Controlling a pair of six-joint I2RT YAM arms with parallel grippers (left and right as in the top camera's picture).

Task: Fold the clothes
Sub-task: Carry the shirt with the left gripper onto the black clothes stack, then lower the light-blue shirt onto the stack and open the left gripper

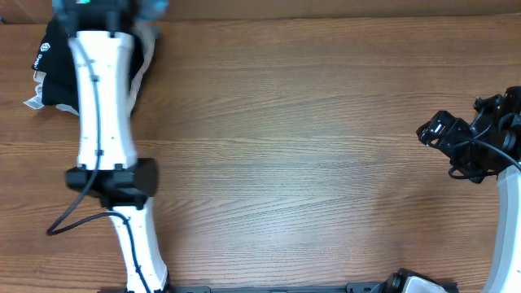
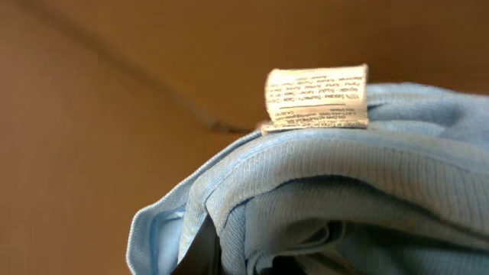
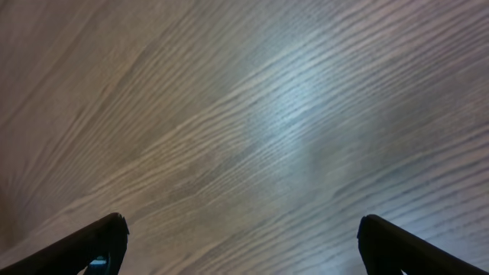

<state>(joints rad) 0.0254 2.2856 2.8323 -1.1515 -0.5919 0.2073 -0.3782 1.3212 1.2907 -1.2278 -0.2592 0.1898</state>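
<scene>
Shirt (image 2: 367, 191) bunched; R end effector (image 3: 241, 220) spread wide.

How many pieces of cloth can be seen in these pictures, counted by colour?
Light blue T-shirt: 1
Black garment: 1
Cream cloth: 1
Total: 3

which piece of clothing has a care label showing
The light blue T-shirt: a white printed label sticks up from its seam. The black garment has a small white logo.
</scene>
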